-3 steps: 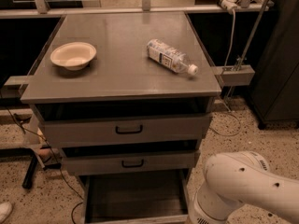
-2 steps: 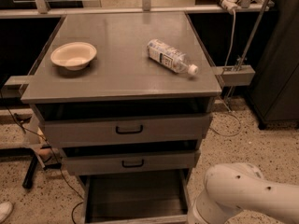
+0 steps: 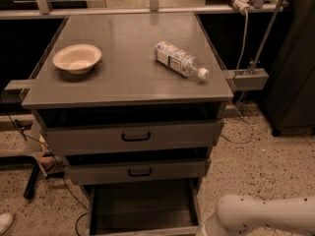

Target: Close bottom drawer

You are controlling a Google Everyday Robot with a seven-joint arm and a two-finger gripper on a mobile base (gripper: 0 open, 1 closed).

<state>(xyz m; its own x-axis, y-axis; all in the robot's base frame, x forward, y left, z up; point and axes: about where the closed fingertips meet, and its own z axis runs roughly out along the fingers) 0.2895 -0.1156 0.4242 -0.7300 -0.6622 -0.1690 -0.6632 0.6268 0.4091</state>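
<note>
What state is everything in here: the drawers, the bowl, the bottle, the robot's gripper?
Bottom drawer: pulled far out, looks empty.
Middle drawer: out slightly.
Top drawer: out slightly.
Bowl: upright, empty.
Plastic bottle: lying on its side, cap on.
Gripper: out of view; only the white arm shows at lower right.

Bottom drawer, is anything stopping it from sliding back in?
Nothing visible does. The bottom drawer stands pulled out and looks empty. The gripper is out of view; only the white arm shows beside it.
</note>
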